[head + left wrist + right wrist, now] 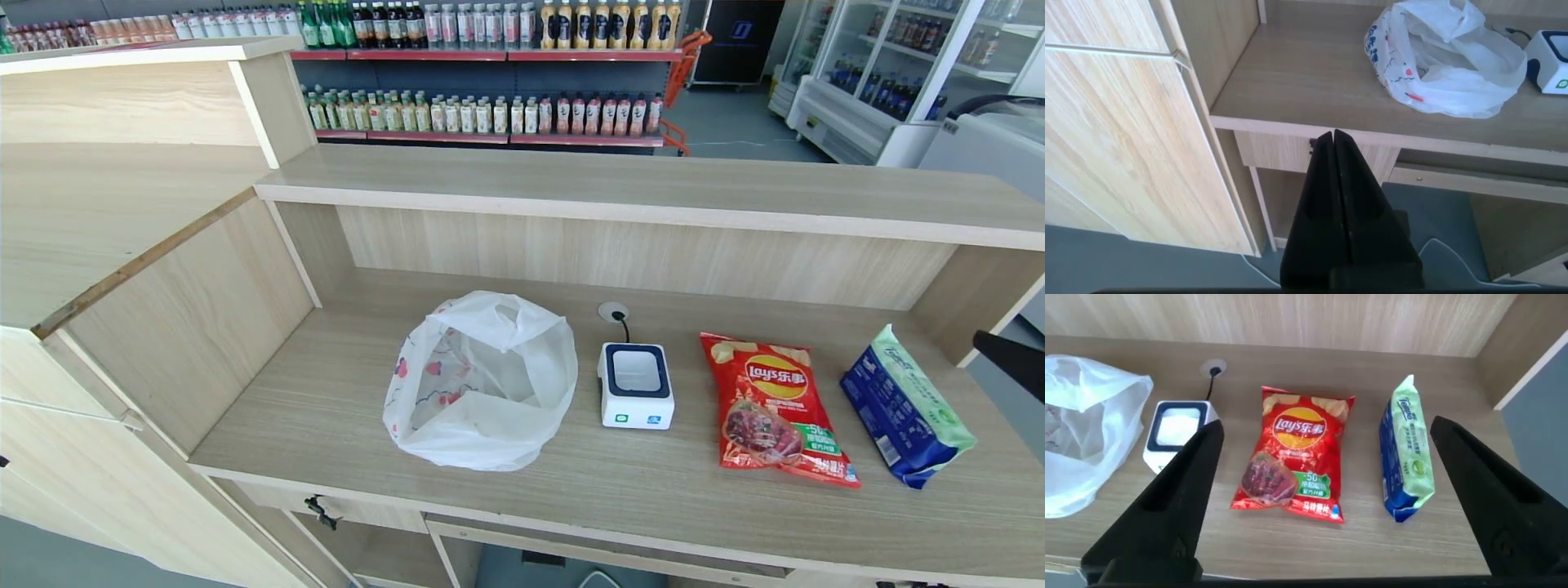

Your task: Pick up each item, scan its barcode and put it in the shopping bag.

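A white plastic shopping bag (pixel 482 380) lies open-mouthed on the wooden counter (pixel 343 425). To its right stands a small white scanner (pixel 636 384), then a red bag of chips (pixel 775 408) lying flat, then a blue and green soft pack (pixel 902 404). My right gripper (pixel 1324 425) hangs open above the chips (pixel 1294 453) and the pack (pixel 1409 449), holding nothing, fingers (pixel 1184 498) spread wide. My left gripper (pixel 1333 137) is shut and empty, raised above the counter's height in front of the counter's front edge, left of the bag (pixel 1454 61).
A raised ledge (pixel 653 192) and side walls enclose the counter's back and ends. The scanner's cable runs to a hole (pixel 612 311) behind it. A drawer (pixel 1282 151) sits under the counter's front. A tall wooden cabinet (pixel 98 245) stands at the left.
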You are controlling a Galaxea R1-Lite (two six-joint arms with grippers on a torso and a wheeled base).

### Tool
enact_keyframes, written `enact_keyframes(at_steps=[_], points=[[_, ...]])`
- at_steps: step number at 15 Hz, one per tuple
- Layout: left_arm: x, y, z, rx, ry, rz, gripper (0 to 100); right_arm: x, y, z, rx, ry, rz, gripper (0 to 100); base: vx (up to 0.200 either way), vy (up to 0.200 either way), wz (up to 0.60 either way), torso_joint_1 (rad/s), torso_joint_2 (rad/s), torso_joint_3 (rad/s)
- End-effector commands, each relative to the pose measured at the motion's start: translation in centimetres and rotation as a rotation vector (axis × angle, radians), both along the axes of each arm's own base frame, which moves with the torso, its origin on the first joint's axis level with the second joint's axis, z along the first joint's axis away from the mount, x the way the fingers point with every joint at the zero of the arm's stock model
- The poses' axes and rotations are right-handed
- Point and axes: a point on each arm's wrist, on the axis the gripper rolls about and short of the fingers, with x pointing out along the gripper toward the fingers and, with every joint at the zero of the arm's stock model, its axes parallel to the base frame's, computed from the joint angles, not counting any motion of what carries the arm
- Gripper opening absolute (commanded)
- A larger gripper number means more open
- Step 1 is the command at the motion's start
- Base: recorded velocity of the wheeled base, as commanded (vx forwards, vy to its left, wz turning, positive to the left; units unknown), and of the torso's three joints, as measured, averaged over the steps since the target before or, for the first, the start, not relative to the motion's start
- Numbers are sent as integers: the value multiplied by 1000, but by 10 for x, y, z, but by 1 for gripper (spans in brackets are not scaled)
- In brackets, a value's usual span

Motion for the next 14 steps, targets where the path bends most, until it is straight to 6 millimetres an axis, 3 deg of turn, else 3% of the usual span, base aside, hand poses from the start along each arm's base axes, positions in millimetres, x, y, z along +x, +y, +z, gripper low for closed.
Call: enact_keyframes(at_steps=[1,3,5,11,14], points=[[0,0,0,0,1,1,0,55,-20,-4,1,121,-85,100,0,0,0,0,0,0],[0,0,0,0,1,0,0,84,-40,-5,-35,256,-149,100,0,0,0,0,0,0],[0,0,0,0,1,0,0,96,-43,-1,-17,365,-144,100,0,0,0,0,0,0],[0,0,0,0,-1,0,0,112,-45,-31,47,597,-134,100,0,0,0,0,0,0],[0,0,0,0,-1,0,0,120,-35,-41,74,649,-101,100,0,0,0,0,0,0]])
